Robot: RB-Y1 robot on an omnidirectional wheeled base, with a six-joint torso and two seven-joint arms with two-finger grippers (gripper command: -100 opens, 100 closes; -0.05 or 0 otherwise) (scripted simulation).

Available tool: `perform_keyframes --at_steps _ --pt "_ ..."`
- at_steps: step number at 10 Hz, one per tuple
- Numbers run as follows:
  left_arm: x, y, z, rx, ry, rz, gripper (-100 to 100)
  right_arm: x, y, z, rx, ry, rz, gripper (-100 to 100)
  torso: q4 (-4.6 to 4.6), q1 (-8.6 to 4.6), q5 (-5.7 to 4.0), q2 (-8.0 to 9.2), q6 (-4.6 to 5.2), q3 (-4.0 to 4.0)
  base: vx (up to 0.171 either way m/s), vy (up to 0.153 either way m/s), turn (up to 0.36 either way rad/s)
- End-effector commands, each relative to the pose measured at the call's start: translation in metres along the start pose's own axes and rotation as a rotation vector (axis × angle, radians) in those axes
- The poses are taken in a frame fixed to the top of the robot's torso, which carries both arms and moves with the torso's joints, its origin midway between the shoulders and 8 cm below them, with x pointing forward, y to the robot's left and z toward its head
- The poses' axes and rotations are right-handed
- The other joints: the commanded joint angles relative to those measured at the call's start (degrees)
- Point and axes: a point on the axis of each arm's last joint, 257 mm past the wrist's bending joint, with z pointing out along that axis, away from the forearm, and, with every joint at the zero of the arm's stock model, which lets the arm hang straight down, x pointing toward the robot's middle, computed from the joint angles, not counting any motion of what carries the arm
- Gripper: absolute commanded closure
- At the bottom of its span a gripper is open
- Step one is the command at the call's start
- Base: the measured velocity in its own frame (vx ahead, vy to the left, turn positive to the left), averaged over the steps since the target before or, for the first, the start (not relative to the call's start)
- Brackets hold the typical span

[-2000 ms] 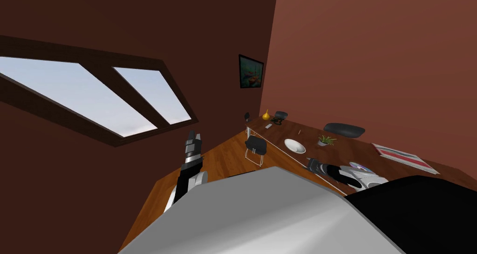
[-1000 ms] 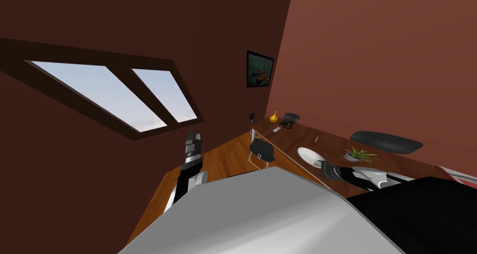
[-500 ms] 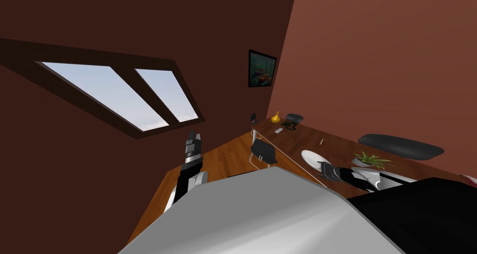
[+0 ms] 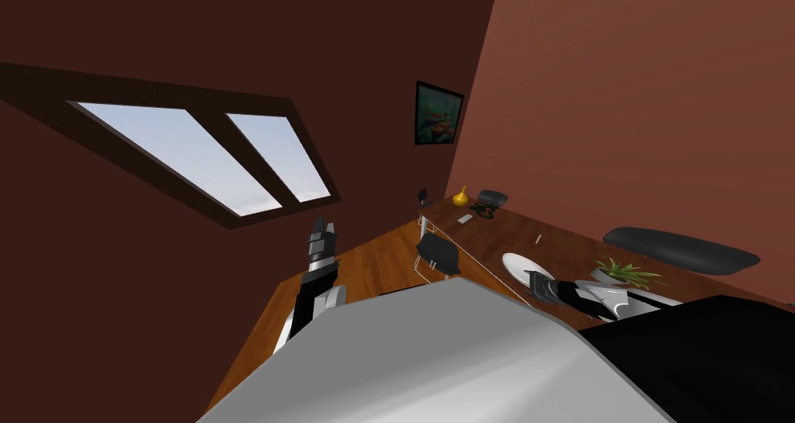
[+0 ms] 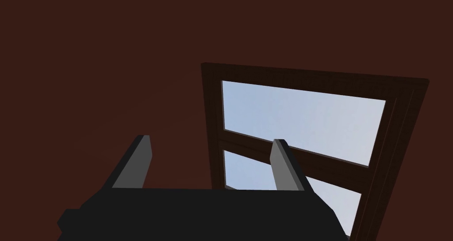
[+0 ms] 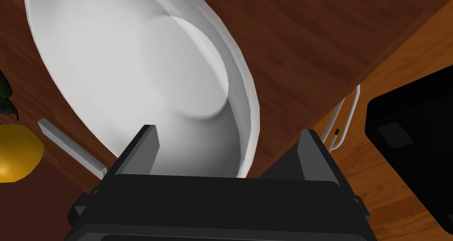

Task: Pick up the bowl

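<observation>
A white shallow bowl (image 4: 516, 265) sits on the wooden table (image 4: 563, 247) near its front edge. My right gripper (image 4: 537, 279) is at the bowl's near rim. In the right wrist view the bowl (image 6: 132, 70) lies close under the hand, and the right gripper (image 6: 228, 150) is open. One finger stands over the bowl's inside, the other over the bare tabletop, with the rim between them. My left gripper (image 4: 324, 226) is held up on the left, away from the table; the left gripper (image 5: 210, 161) is open and holds nothing.
A dark chair (image 4: 437, 254) stands at the table's front edge beside the bowl, and shows as a chair (image 6: 411, 132) by the right hand. A small plant (image 4: 625, 272), a yellow vase (image 4: 460, 196), a grey strip (image 6: 71, 147) and a dark oval chair back (image 4: 683, 249) are around the table.
My view has swung, sliding the table to the right. My right hand has closed in on the bowl and now overlaps its near rim. The left arm has held still.
</observation>
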Motion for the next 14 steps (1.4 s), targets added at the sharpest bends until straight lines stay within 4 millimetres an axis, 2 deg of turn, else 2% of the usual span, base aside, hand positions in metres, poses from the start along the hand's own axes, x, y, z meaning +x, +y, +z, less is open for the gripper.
perform_keyframes --at_steps 1,2,3,7,8,9,12,13,14 --pt "0.0 0.0 0.0 0.0 0.0 0.0 0 0.0 0.002 0.002 -0.001 0.0 -0.001 -100 0.0 0.0 0.0 0.0 0.0 0.0 -0.001 -0.022 -0.001" --pt "0.0 0.0 0.0 0.0 0.0 0.0 0 0.0 0.001 0.001 0.0 0.001 0.001 -100 0.0 0.12 0.02 0.0 0.01 0.0 0.0 0.0 0.0" --pt "0.0 0.0 0.0 0.0 0.0 0.0 0 0.0 0.001 0.001 0.0 0.001 0.0 100 0.0 0.19 0.05 0.0 0.0 0.0 0.0 0.0 0.0" --pt "0.0 0.0 0.0 0.0 0.0 0.0 0 0.0 0.002 0.001 0.0 0.001 0.002 100 0.01 0.24 0.08 0.0 -0.04 0.01 0.0 0.0 0.0" --pt "0.0 0.0 0.0 0.0 0.0 0.0 0 0.0 0.002 0.001 0.0 0.001 0.003 0 0.01 0.25 0.08 0.0 -0.05 0.01 0.0 0.0 0.0" --pt "0.0 0.0 0.0 0.0 0.0 0.0 0 0.004 -0.008 -0.006 -0.002 -0.003 -0.008 100 0.01 0.25 0.08 0.0 -0.05 0.01 -0.004 0.053 -0.048" --pt "0.0 0.0 0.0 0.0 0.0 0.0 0 0.008 -0.017 -0.015 -0.002 -0.006 -0.014 100 0.02 0.57 0.2 0.02 -0.07 0.02 0.001 0.064 -0.033" --pt "0.0 0.0 0.0 0.0 0.0 0.0 0 0.007 -0.014 -0.012 -0.001 -0.004 -0.01 100 0.02 0.55 0.23 0.03 -0.06 0.02 -0.002 0.022 -0.01" --pt "0.0 0.0 0.0 0.0 0.0 0.0 0 0.007 -0.014 -0.012 -0.003 -0.005 -0.011 0 0.03 0.47 0.21 0.03 -0.07 0.03 0.0 0.0 0.0"
